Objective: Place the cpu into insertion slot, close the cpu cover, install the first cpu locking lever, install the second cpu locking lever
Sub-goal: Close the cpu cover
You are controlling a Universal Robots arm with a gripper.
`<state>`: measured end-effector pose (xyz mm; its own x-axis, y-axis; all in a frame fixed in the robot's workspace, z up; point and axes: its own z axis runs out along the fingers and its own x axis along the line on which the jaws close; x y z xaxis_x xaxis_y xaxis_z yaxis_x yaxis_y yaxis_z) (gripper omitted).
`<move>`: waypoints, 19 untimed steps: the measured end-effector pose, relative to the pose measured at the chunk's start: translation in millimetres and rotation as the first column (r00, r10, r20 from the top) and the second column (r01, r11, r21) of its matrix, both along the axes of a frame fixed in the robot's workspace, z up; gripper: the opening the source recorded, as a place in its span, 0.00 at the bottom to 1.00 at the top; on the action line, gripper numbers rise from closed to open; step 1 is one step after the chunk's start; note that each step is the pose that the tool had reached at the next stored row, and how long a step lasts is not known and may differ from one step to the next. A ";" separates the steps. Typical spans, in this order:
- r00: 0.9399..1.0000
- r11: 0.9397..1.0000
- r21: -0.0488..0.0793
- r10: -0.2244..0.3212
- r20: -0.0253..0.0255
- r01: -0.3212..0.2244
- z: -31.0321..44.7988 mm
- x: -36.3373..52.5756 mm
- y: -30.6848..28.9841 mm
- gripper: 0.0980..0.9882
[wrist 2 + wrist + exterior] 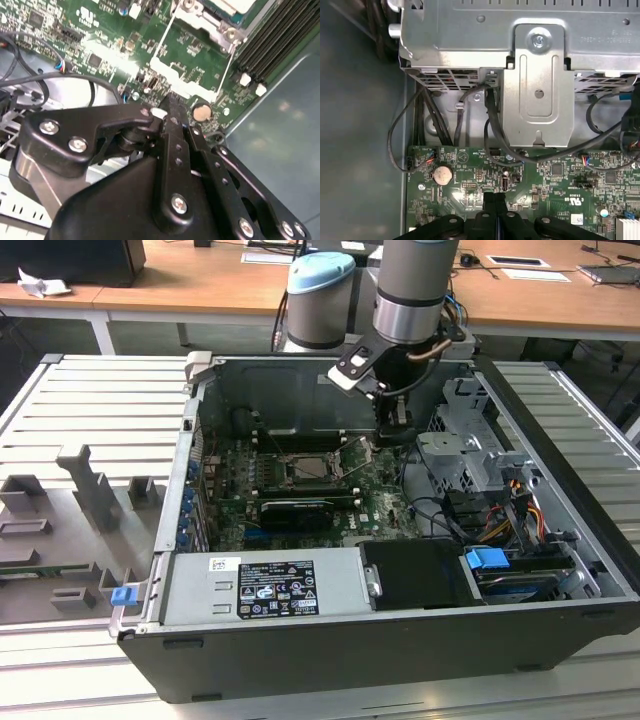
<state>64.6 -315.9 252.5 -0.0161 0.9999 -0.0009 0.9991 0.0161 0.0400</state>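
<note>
Pressed together on nothing, the gripper [168,101] noses beside the free edge of the raised cpu cover [204,20]. It is probably on the cover-closing step, which demands precise tip contact.

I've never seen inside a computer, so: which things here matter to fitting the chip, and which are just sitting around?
Job: socket; its cover; end effector, shut, low over the board.

Just there: drive cage; coin battery; power supply; cables; grey tray.
</note>
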 end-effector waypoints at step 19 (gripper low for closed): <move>1.000 1.000 0.000 0.000 0.000 0.000 -7.4 -21.7 0.6 0.01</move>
<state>42.9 -315.3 245.1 -0.0165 0.9999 -0.0009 0.9991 0.0165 0.0400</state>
